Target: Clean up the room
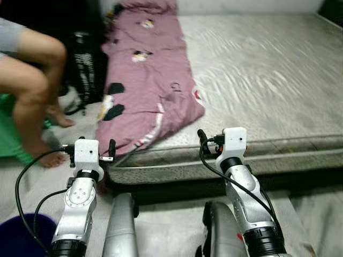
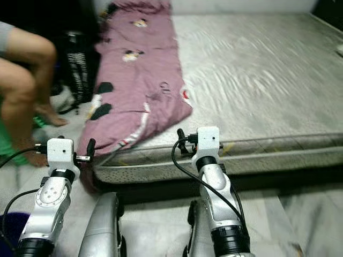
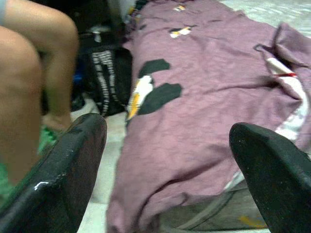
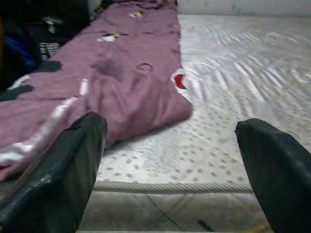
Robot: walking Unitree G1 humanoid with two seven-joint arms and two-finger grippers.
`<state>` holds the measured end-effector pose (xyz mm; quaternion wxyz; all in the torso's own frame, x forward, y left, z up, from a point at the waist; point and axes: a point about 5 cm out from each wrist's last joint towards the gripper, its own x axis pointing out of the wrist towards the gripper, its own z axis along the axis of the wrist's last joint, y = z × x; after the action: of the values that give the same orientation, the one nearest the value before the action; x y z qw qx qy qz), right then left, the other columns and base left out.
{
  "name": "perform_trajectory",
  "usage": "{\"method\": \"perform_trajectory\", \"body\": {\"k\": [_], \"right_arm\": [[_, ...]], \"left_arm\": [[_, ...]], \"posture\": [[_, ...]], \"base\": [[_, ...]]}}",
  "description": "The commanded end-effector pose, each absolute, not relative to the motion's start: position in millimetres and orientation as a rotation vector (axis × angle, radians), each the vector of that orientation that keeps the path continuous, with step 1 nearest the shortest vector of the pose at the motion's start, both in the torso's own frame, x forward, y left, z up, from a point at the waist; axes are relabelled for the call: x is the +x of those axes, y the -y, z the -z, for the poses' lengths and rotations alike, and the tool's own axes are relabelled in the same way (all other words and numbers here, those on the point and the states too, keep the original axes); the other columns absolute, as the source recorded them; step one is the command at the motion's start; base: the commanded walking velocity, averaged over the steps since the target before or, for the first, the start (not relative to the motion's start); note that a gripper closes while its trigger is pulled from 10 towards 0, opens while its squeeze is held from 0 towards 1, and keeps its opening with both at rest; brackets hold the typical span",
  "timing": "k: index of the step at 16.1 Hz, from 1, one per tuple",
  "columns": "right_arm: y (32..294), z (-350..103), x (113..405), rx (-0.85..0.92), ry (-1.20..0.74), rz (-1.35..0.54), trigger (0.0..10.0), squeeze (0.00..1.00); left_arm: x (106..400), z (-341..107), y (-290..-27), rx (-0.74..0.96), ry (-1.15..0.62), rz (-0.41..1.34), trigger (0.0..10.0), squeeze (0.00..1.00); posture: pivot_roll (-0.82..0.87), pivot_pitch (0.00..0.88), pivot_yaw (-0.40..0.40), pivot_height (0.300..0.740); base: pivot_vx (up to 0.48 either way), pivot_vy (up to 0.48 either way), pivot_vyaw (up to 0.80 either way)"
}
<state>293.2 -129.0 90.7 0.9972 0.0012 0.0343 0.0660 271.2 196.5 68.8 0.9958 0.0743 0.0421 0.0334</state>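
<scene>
Big grey mattress (image 1: 257,69) fills the far right. A mauve blanket (image 1: 147,80) with cartoon prints runs along its left side, near end drooping over the edge. Left of that, a person's bare legs (image 1: 32,80) and a dark striped bag (image 1: 86,67). Left gripper (image 3: 165,160) and right gripper (image 4: 170,160) both hover near the mattress edge, jaws wide apart, empty.
</scene>
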Motion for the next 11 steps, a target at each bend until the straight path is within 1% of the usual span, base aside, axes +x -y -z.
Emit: {"method": "perform_trajectory", "body": {"k": [1, 3, 7, 11], "right_arm": [[130.2, -94.1, 295.1, 0.003, -0.060, -0.129, 10.0, 0.00], [130.1, -93.8, 295.0, 0.003, -0.063, -0.130, 10.0, 0.00], [128.6, -93.8, 294.8, -0.005, -0.063, -0.144, 10.0, 0.00], [126.7, -94.3, 295.4, -0.004, -0.059, -0.159, 10.0, 0.00]], "left_arm": [[272.8, -71.8, -196.5, 0.150, -0.074, -0.063, 10.0, 0.00], [272.9, -71.5, -196.7, 0.153, -0.076, -0.066, 10.0, 0.00], [272.9, -71.3, -196.2, 0.153, -0.076, -0.062, 10.0, 0.00], [273.7, -71.2, -195.9, 0.152, -0.077, -0.059, 10.0, 0.00]], "posture": [[0.02, 0.048, 0.006, 0.528], [0.02, 0.048, 0.006, 0.508], [0.02, 0.048, 0.004, 0.508], [0.02, 0.045, 0.003, 0.508]], "base": [[0.000, 0.000, 0.00], [0.000, 0.000, 0.00], [0.000, 0.000, 0.00], [0.000, 0.000, 0.75]]}}
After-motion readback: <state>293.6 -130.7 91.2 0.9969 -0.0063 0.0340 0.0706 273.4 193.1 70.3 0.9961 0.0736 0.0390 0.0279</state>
